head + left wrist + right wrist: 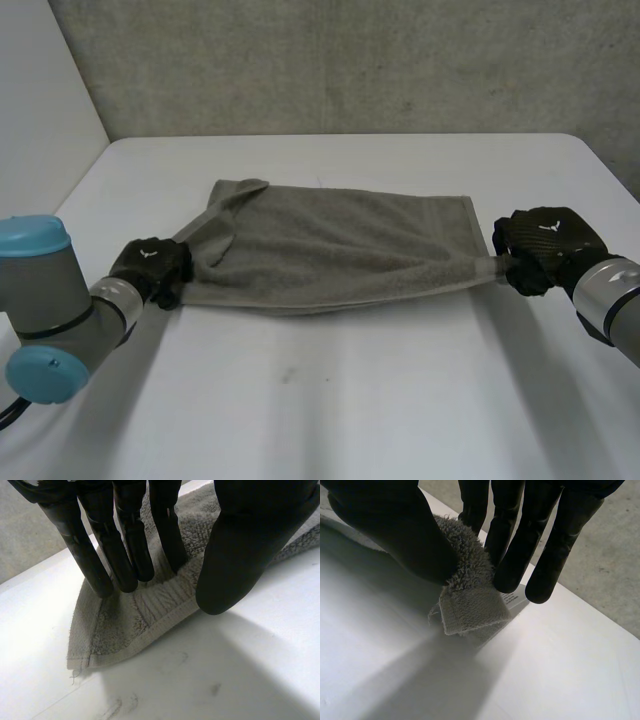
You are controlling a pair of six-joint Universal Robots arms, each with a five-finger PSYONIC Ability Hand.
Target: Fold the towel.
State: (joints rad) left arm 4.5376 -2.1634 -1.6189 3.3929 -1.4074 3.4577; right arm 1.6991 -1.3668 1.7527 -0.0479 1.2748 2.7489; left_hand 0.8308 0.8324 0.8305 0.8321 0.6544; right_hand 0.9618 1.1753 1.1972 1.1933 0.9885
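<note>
Head view first, and we start at the left: the left arm (50, 300) reaches in low over the white table (350, 400), and the left hand (150, 265) sits at the near left corner of the grey towel (320, 245). In the left wrist view we see its fingers (125, 555) pressed down on top of the cloth and its thumb (245, 545) closed in against the hemmed edge, so the hand is clamped on the towel. The corner tip pokes out just past the fingertips, and the gripped edge is raised a little off the table.

Moving across, the towel lies over the middle of the table, pulled long between the two hands. Its far left corner is flopped over onto itself, and its near edge is drawn into a taut line.

At the right, the right hand (545, 245) ends the right arm (610, 300) and meets the towel's near right corner. The right wrist view shows us the thumb (385, 525) and fingers (520, 555) pinched together on that bunched corner, with the hemmed tip and a small white tag (514, 598) hanging just below them, above the tabletop.
</note>
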